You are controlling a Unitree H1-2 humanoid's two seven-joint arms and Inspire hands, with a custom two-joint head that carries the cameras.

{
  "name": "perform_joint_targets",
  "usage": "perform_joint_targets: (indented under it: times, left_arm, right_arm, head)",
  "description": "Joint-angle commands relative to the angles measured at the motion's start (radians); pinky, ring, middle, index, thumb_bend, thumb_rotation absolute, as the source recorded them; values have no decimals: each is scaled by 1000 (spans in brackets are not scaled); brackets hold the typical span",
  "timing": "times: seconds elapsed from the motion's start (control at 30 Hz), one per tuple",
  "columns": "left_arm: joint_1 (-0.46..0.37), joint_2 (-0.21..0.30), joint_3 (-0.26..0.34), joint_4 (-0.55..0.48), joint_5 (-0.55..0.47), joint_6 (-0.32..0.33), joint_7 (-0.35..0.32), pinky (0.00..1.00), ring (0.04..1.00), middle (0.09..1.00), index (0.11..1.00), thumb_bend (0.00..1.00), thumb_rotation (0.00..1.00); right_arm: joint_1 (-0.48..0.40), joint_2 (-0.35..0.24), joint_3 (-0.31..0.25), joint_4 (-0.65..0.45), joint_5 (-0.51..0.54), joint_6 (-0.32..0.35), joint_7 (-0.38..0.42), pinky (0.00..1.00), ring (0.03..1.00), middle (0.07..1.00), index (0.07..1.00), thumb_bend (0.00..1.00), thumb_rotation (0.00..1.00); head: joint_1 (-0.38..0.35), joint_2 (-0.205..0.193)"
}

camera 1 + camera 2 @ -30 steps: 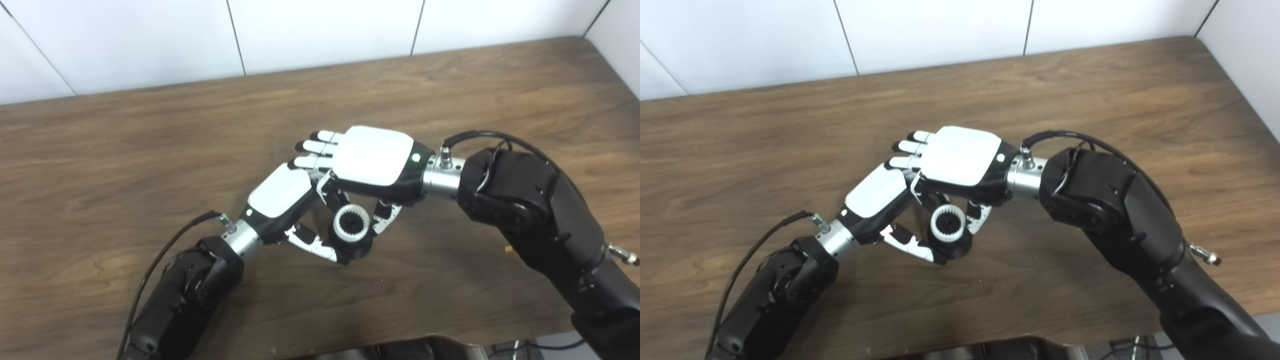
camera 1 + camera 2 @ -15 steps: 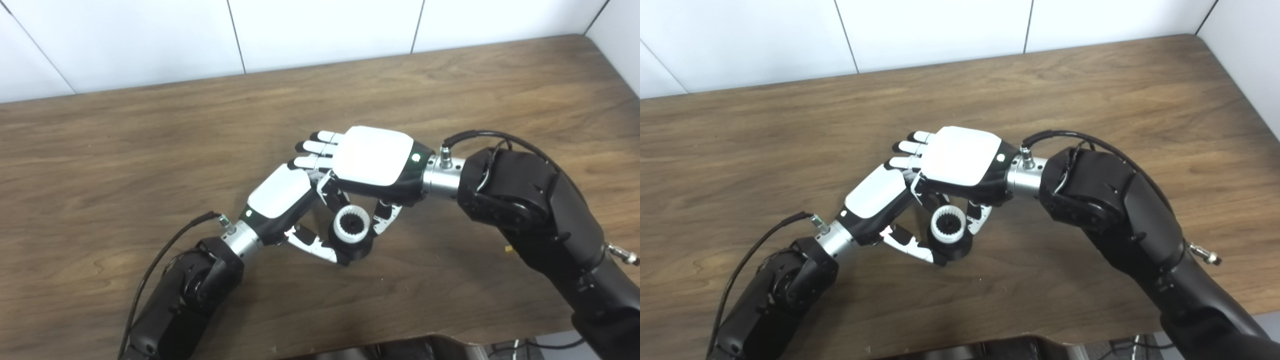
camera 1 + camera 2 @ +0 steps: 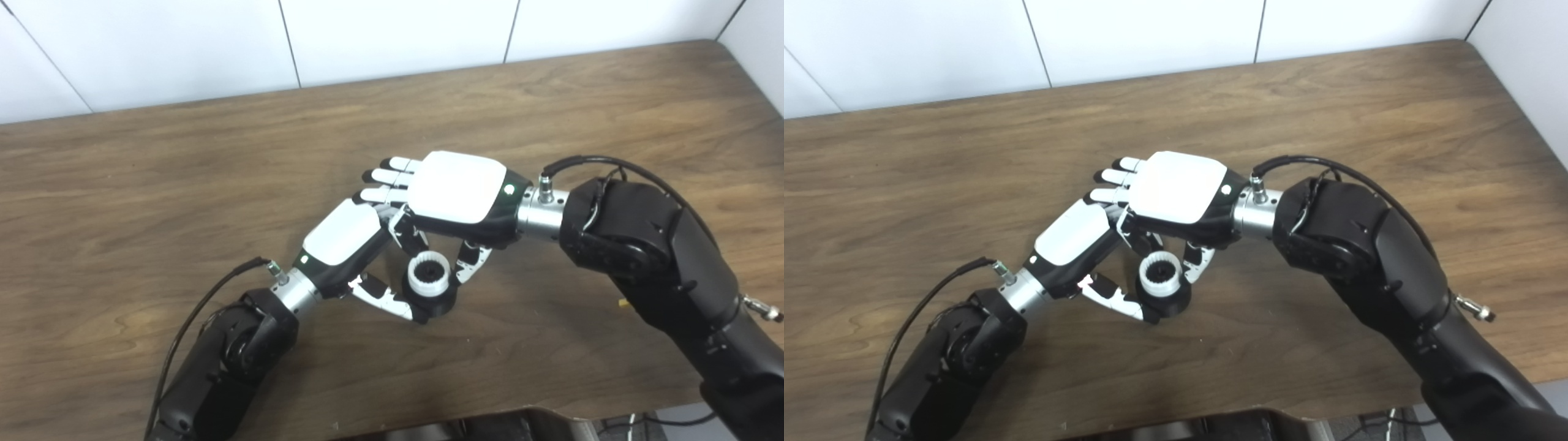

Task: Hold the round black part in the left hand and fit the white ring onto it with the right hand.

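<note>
White ring (image 3: 429, 278) under right robot hand (image 3: 456, 195)

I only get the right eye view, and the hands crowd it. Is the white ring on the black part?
Observer: Yes. The left eye view shows the white ring on top of the round black part, which the left hand holds.
Operator: Is the right hand gripping the ring?
Observer: The right hand arches over it, thumb beside the ring. I cannot tell if they touch.
Operator: Anything hidden behind my right forearm?
Observer: A small yellowish speck on the table.
</note>
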Motion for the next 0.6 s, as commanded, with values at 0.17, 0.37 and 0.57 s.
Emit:
perform_joint_targets:
  times: [0.17,0.37,0.57]
  left_arm:
    - [-13,16,6,-19,14,-17,-1,1000,854,821,477,512,48]
    - [-14,17,6,-15,17,-24,4,1000,851,820,477,512,49]
    - [-15,18,9,-10,16,-26,7,1000,853,817,477,512,49]
  right_arm:
    - [-10,-16,-5,0,-14,8,8,1000,1000,945,482,517,135]
    - [-11,-16,-6,-6,-18,10,10,1000,1000,945,482,518,134]
    - [-15,-23,-14,-16,-17,15,16,1000,1000,949,482,519,134]
  head:
    - [-2,0]
    - [-3,0]
    - [-7,-1]
